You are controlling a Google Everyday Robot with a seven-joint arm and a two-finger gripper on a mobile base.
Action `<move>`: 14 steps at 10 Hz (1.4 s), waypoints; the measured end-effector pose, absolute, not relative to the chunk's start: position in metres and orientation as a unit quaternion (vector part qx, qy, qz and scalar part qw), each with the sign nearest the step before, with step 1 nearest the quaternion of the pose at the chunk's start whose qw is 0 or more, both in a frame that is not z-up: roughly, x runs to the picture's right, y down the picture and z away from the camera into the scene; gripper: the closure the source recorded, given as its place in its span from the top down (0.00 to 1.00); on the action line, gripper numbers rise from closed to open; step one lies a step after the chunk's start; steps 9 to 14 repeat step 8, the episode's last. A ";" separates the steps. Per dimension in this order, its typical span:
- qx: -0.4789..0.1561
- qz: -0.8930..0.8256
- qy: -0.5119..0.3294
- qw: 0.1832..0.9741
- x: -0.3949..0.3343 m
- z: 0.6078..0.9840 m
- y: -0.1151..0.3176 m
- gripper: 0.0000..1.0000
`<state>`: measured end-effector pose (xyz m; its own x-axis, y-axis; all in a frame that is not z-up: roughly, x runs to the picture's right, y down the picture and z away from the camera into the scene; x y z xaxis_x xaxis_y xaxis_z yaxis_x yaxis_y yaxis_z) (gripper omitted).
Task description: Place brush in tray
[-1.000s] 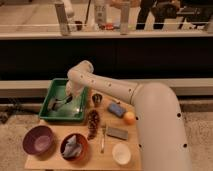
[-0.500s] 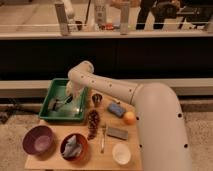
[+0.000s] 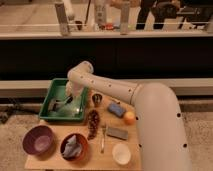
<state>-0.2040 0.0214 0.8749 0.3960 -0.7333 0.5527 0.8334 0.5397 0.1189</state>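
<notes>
The green tray [image 3: 49, 97] sits at the back left of the wooden table. My gripper [image 3: 67, 101] hangs low inside it, the white arm reaching in from the right. A slim dark shape, which looks like the brush [image 3: 58, 104], lies at the gripper's tip just above the tray floor. The gripper has opened and no longer holds it.
In front of the tray stand a purple bowl [image 3: 38, 139] and an orange-red bowl [image 3: 74, 146] holding a grey cloth. A pinecone [image 3: 93, 123], a fork [image 3: 103, 138], a white cup [image 3: 121, 154], an orange [image 3: 129, 118], a blue object [image 3: 116, 109] and a grey block [image 3: 118, 132] lie to the right.
</notes>
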 end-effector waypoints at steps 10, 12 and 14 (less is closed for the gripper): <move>-0.083 -0.468 -0.291 0.830 -0.208 0.872 0.020 0.80; -0.083 -0.468 -0.291 0.830 -0.208 0.872 0.020 0.80; -0.083 -0.468 -0.291 0.830 -0.208 0.872 0.020 0.80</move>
